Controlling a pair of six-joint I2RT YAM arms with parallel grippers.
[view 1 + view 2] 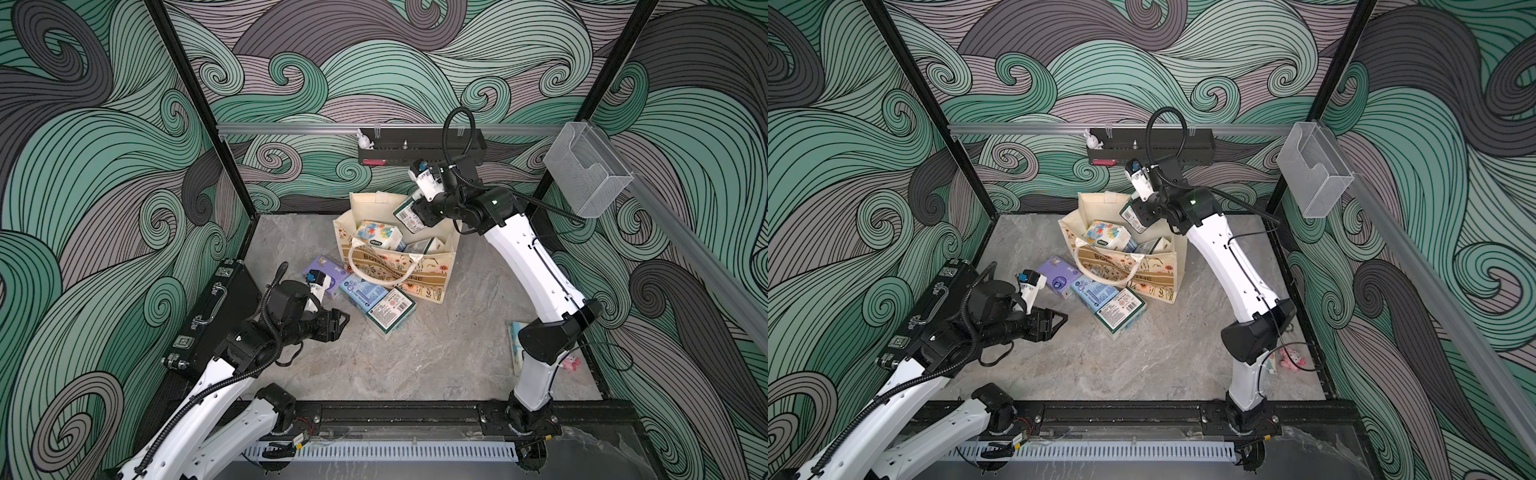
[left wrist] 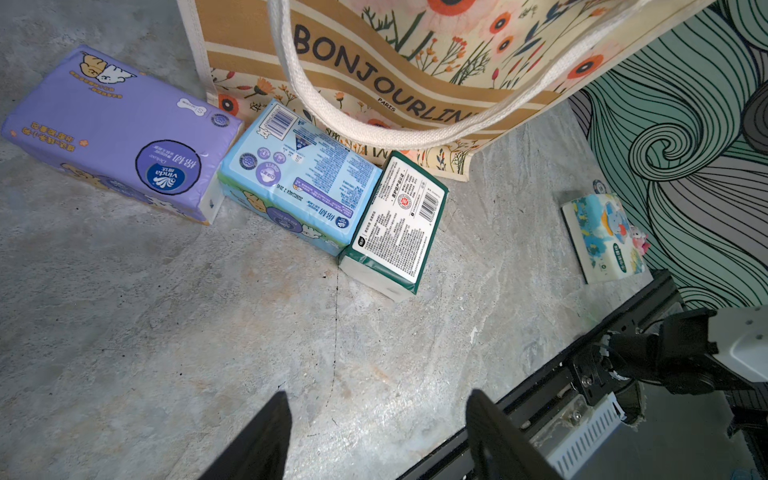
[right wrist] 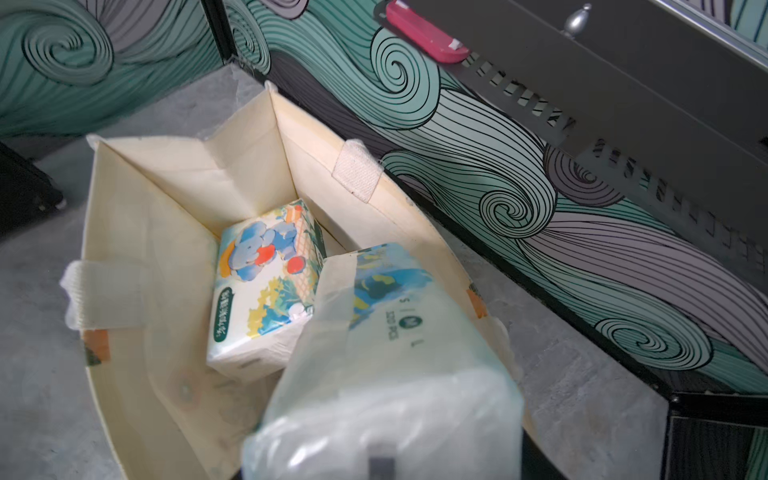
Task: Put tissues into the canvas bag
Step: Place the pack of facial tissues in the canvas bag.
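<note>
As both top views show, the right gripper [image 1: 415, 219] grips a pack [image 1: 402, 214] over the bag [image 1: 424, 282] at the table's [image 1: 415, 365] far edge. Left wrist: left gripper [image 2: 374, 440] open, empty; purple pack [image 2: 120, 137], blue pack [image 2: 299, 178], green pack [image 2: 395, 224], stray pack [image 2: 602, 237] outside. Right wrist: an elephant pack [image 3: 262, 291] inside; roughly half seems done.

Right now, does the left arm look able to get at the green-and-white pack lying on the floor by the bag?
Probably yes. The left tool is open and empty, the green-and-white pack lies uncovered, and only bare floor separates them.
</note>
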